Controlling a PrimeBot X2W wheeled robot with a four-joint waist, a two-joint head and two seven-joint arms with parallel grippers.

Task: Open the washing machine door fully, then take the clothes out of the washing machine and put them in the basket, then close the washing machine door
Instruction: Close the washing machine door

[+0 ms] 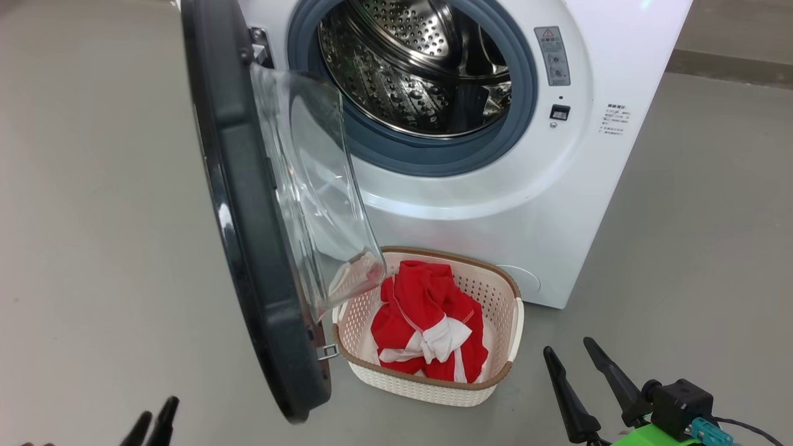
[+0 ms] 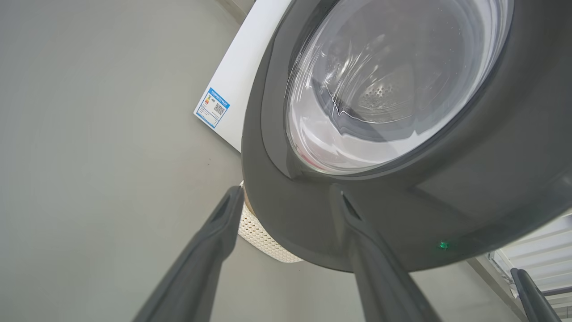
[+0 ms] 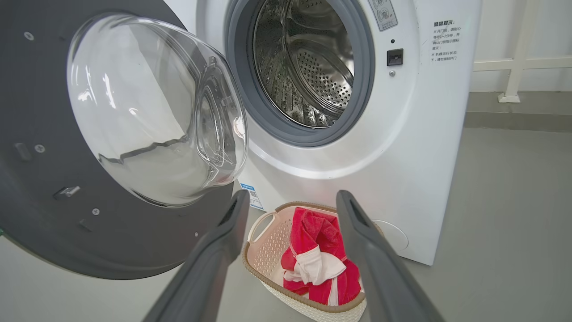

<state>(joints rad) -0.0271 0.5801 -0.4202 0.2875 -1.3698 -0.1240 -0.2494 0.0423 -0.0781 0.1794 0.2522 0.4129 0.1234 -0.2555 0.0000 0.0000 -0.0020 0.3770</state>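
The washing machine (image 1: 495,204) stands with its door (image 1: 248,260) swung wide, seen edge-on, the glass bowl (image 1: 310,186) facing the drum (image 1: 415,62), where I see no fabric. The red and white clothes (image 1: 427,322) lie bunched in the basket (image 1: 505,297) on the floor below the opening. My left gripper (image 1: 159,409) is open at the lower left; in the left wrist view it (image 2: 286,192) sits close before the door's outer black rim (image 2: 402,214). My right gripper (image 1: 569,348) is open and holds nothing, right of the basket (image 3: 268,241), pointing at the clothes (image 3: 319,250).
Grey floor (image 1: 93,186) surrounds the machine on both sides. A blue label (image 2: 212,107) sits low on the machine's front. A white frame (image 3: 518,62) stands against the wall at the back right. A corner of the basket (image 2: 263,237) peeks from under the door.
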